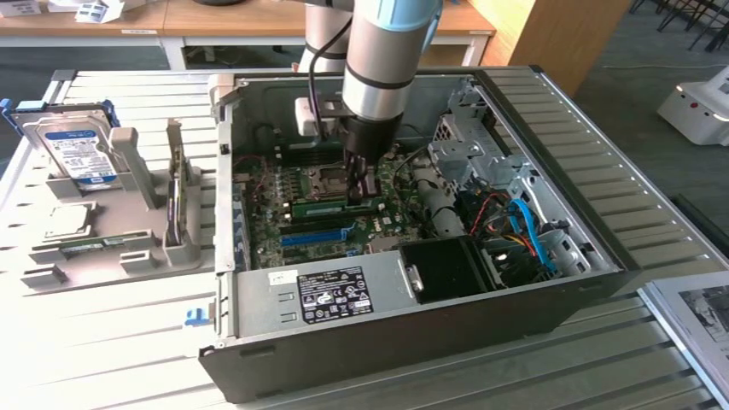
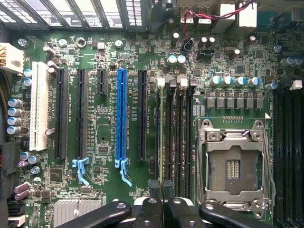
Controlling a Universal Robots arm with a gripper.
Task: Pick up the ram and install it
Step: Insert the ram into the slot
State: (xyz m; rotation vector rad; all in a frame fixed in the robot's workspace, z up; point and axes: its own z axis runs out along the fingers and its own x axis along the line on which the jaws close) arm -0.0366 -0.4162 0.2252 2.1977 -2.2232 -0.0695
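Observation:
The ram (image 1: 324,207) is a thin green stick standing on edge along a memory slot of the motherboard, inside the open computer case. In the wrist view the ram (image 2: 162,133) shows edge-on as a narrow green line between the black slots, running straight into the seam between my black fingertips (image 2: 153,190). My gripper (image 1: 362,190) reaches down into the case and is shut on the ram near one end. From above, the gripper (image 2: 161,187) sits at the slot's end, beside the empty processor socket (image 2: 232,166). How deep the ram sits in the slot cannot be told.
The case walls (image 1: 569,256) close in around the arm. Blue and red cables (image 1: 524,222) and the power supply (image 1: 330,295) lie near. A blue expansion slot (image 2: 121,114) runs parallel to the memory slots. On the exterior view's left, a grey holder (image 1: 137,248) carries a hard drive (image 1: 74,154) and an expansion card (image 1: 174,184).

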